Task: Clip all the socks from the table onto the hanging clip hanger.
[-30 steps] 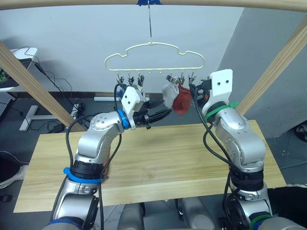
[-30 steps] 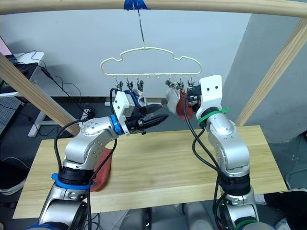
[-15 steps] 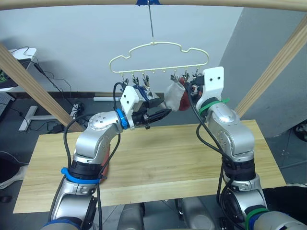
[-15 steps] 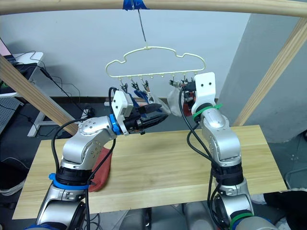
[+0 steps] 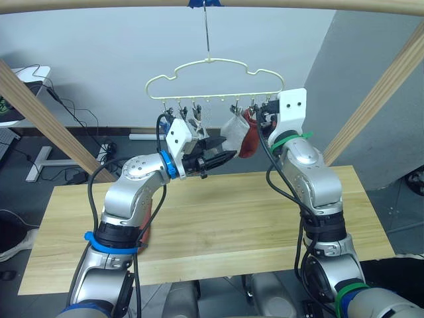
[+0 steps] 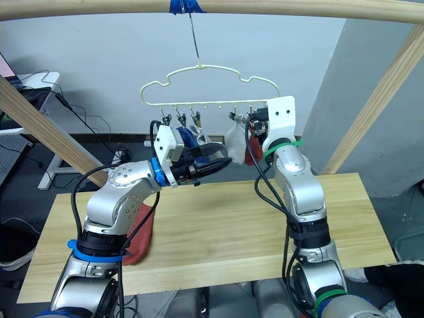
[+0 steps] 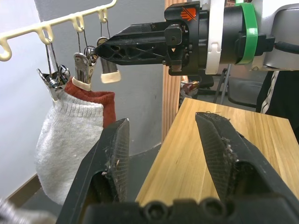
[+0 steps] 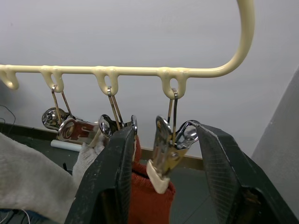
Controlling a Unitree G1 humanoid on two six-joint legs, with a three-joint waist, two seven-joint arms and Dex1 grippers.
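The clip hanger (image 5: 212, 76) hangs from the top pole over the table (image 5: 232, 218). A grey sock (image 5: 232, 130) and a rust red sock (image 5: 249, 140) hang clipped on its right half, and a blue sock (image 6: 187, 138) hangs on its left half behind my left wrist. Another red sock (image 6: 138, 233) lies on the table, partly under my left arm. My left gripper (image 7: 161, 123) is open and empty, pointing at the hanging grey sock (image 7: 70, 135). My right gripper (image 8: 163, 130) is open, its fingers on either side of the empty rightmost clip (image 8: 169, 149).
Thick wooden poles frame the scene: a top beam (image 5: 298, 5) and slanted legs at the left (image 5: 40, 112) and right (image 5: 377, 99). Cables and a desk foot (image 5: 46, 156) lie on the floor behind the table's left end.
The hanger swung right half a second ago and has swung back left. My right gripper moved sideways and closed in on the rightmost clip. The left gripper has barely moved.
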